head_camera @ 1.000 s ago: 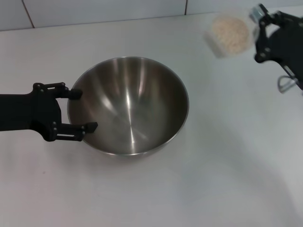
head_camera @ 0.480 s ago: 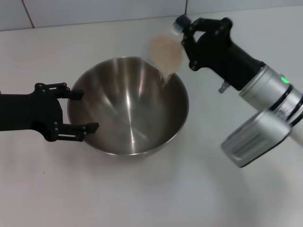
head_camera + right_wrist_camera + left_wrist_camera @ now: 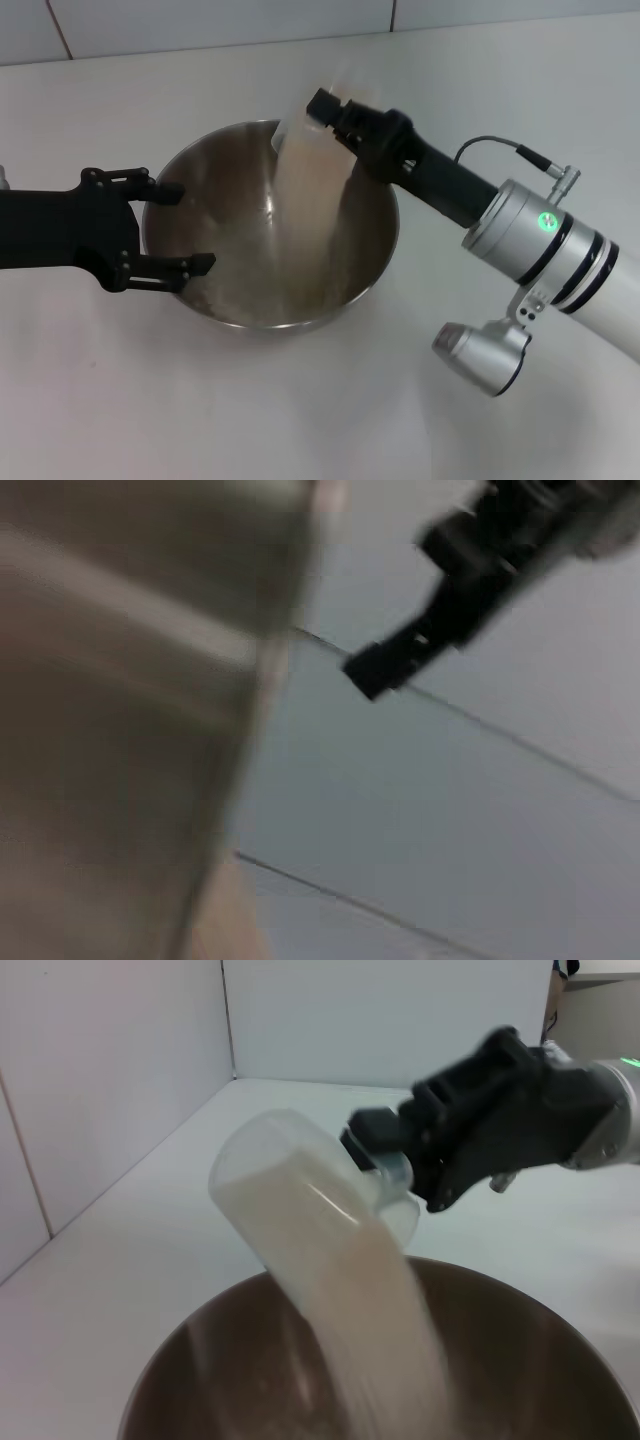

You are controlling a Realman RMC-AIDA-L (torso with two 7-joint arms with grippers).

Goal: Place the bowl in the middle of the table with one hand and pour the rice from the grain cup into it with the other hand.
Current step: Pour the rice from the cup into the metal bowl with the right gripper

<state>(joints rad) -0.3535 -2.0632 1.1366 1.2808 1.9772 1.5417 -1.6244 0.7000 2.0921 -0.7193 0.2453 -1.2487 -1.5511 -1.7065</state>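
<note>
The steel bowl [image 3: 215, 200] stands in the middle of the white table [image 3: 300, 420]. My right gripper [image 3: 335, 115] is shut on the translucent grain cup [image 3: 298, 135] and holds it tipped over the bowl's far rim. The rice [image 3: 305, 215] falls from it in a pale stream into the bowl. My left gripper [image 3: 180, 228] is open, with both fingertips over the bowl's left rim. In the left wrist view the tilted cup [image 3: 290, 1175], the rice stream [image 3: 375, 1340], the right gripper [image 3: 400, 1160] and the bowl's rim [image 3: 565, 1335] show close up.
My right forearm [image 3: 540, 245] reaches in over the right side of the table, with its wrist camera [image 3: 480, 355] hanging below. A tiled wall [image 3: 200, 20] runs along the table's back edge. The right wrist view is blurred by motion.
My right gripper has swung left from the far right corner to above the bowl and tipped the cup further; rice now streams into the bowl. The left gripper has barely moved.
</note>
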